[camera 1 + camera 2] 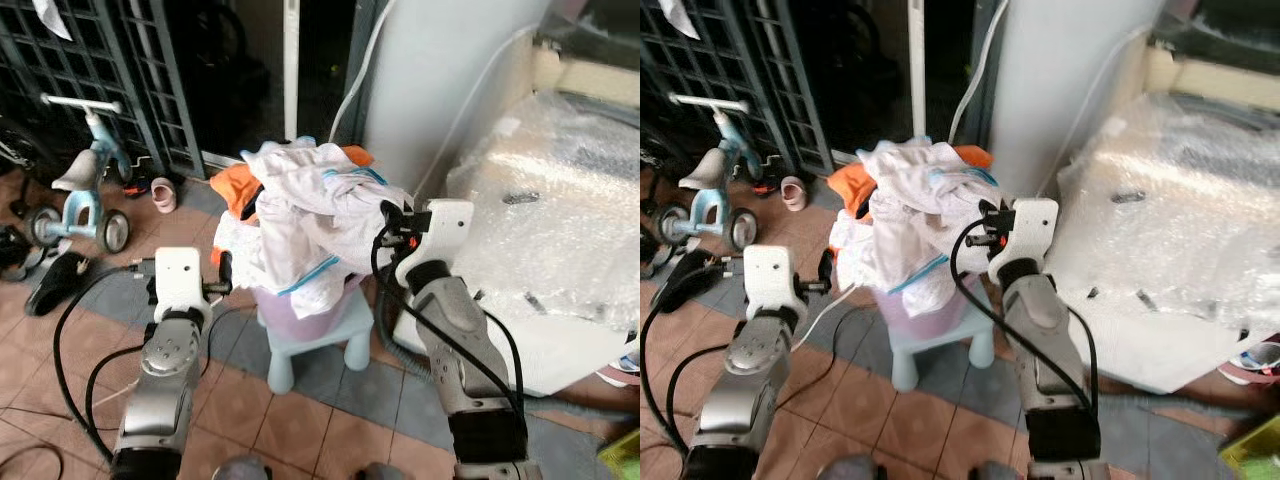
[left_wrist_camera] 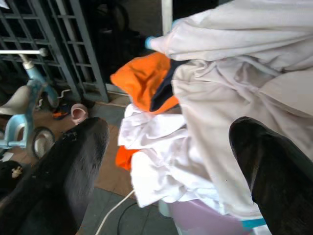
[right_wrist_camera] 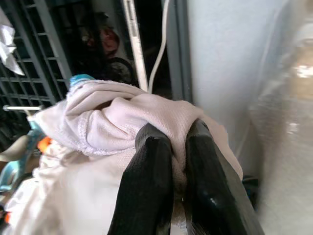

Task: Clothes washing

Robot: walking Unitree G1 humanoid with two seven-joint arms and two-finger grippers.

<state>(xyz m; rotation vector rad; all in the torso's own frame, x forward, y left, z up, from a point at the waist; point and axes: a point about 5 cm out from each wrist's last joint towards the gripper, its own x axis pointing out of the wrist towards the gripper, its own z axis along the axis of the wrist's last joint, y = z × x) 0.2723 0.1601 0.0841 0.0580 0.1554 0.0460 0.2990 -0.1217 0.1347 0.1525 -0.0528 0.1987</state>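
A heap of mostly white clothes [image 1: 300, 215] with an orange garment [image 2: 146, 78] overflows a lilac basket [image 1: 300, 315] that stands on a light blue stool [image 1: 320, 345]. My right gripper [image 3: 178, 134] is at the heap's right side, shut on a fold of white cloth [image 3: 146, 115] near the top. My left gripper [image 2: 171, 129] is open at the heap's left side, level with the basket rim, with its fingers [image 2: 78, 161] apart and nothing between them. In the head views the cloth hides the right gripper's fingertips.
A washing machine under bubble wrap [image 1: 560, 230] stands close on the right, with a white panel [image 1: 450, 70] at its front. A blue tricycle [image 1: 85, 190], shoes [image 1: 163, 193] and a dark metal gate [image 1: 100, 70] are at the left. Cables [image 1: 75, 330] trail over the tiled floor.
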